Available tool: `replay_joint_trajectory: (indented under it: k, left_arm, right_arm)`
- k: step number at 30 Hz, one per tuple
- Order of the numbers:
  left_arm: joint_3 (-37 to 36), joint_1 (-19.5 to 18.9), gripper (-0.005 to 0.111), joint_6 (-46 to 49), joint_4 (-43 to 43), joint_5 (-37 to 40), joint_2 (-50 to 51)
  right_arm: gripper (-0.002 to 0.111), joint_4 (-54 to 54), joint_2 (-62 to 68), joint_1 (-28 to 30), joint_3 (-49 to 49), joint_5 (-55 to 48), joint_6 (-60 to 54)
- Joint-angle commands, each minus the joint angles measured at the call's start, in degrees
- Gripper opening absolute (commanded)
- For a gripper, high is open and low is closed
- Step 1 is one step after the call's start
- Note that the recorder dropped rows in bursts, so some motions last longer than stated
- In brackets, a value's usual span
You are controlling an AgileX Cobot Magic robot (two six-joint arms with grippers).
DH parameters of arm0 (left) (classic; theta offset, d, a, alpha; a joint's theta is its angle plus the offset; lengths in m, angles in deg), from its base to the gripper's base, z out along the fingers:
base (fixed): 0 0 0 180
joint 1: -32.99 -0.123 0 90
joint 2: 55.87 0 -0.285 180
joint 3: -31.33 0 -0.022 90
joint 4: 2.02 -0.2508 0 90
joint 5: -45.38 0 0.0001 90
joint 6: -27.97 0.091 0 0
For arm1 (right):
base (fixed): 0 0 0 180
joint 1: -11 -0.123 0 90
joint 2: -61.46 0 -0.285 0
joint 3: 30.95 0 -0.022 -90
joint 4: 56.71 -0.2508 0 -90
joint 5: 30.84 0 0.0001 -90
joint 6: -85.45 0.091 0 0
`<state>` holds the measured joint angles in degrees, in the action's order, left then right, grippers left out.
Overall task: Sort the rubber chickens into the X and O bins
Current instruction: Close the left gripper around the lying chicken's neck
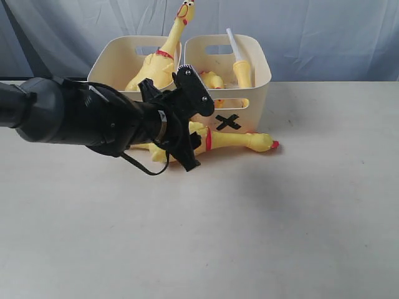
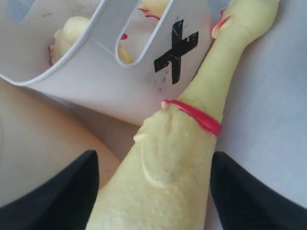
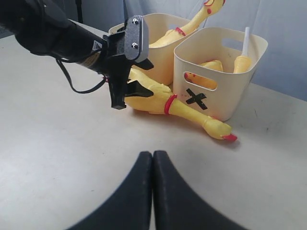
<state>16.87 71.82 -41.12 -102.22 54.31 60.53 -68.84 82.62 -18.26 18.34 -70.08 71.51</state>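
Note:
One yellow rubber chicken (image 1: 237, 140) lies on the table in front of the bins, its red beak pointing right. My left gripper (image 1: 192, 146) is open, with a black finger on each side of this chicken's body (image 2: 168, 163) just behind its red neck band. The cream X bin (image 1: 259, 93) holds a second chicken (image 1: 242, 68) with a white tube sticking up. A third chicken (image 1: 163, 59) stands head-up in the matching left bin (image 1: 109, 62); that bin's mark is hidden by my arm. My right gripper (image 3: 153, 160) is shut and empty, high over the bare table.
A blue-grey curtain (image 1: 324, 31) hangs behind the bins. My left arm (image 1: 75, 115) stretches across the left of the table. The tabletop (image 1: 249, 237) is pale.

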Motion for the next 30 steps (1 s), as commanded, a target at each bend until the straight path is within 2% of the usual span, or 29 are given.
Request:
replay_joint_trajectory:
  k: [1,6,12,14,19,21,23,30]
  left_arm:
    - [2.5,0.1,0.064,0.2,0.7,-0.9,1.6]
    - [4.5,0.0,0.064,0.2,4.5,2.0,3.2]
    - [6.3,0.0,0.060,1.6,4.0,8.0,3.7]
    - [6.5,0.0,0.050,4.3,3.2,7.2,3.7]
    - [6.5,0.0,0.012,10.2,2.5,6.7,4.7]
    - [6.5,0.0,0.003,13.6,2.5,7.5,5.0]
    - [6.5,0.0,0.000,16.4,2.5,7.9,5.2]
    - [6.6,0.0,0.000,19.1,1.7,7.9,6.4]
  right_arm:
    - [0.000,-0.1,-0.4,0.1,0.2,0.5,0.1]
    - [0.000,-0.1,-0.4,0.1,0.2,0.5,0.1]
    - [0.000,-0.1,-0.4,0.1,0.2,0.5,0.1]
    - [0.000,-0.1,-0.4,0.1,0.2,0.5,0.1]
    - [0.000,-0.1,-0.4,0.1,0.2,0.5,0.1]
    - [0.000,-0.1,-0.4,0.1,0.2,0.5,0.1]
    - [0.000,-0.1,-0.4,0.1,0.2,0.5,0.1]
    - [0.000,-0.1,-0.4,0.1,0.2,0.5,0.1]
